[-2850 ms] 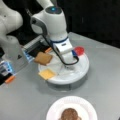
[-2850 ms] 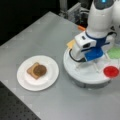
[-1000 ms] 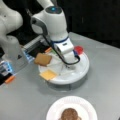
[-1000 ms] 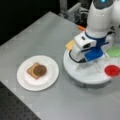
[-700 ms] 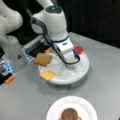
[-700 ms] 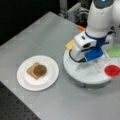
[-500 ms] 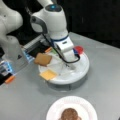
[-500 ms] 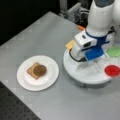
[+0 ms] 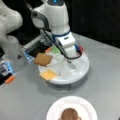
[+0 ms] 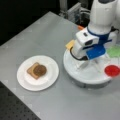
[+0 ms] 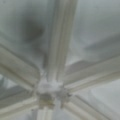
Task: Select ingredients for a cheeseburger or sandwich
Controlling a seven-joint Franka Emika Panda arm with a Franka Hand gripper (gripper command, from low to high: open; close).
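One patty (image 10: 39,70) tops bread (image 10: 32,70) on plate (image 10: 50,80).

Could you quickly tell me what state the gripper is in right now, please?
Gripper: low over the divided tray; open or shut cannot be told; nothing visibly held.

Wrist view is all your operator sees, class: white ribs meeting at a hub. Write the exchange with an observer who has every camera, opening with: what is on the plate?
Observer: In a front view, the white plate carries a bread slice with the patty on top.
Operator: What lies on the tray?
Observer: A second bread slice and the cheese square sit in neighbouring compartments of the round tray.
Operator: Where is the gripper?
Observer: The gripper is down over the tray's middle, apart from both pieces.
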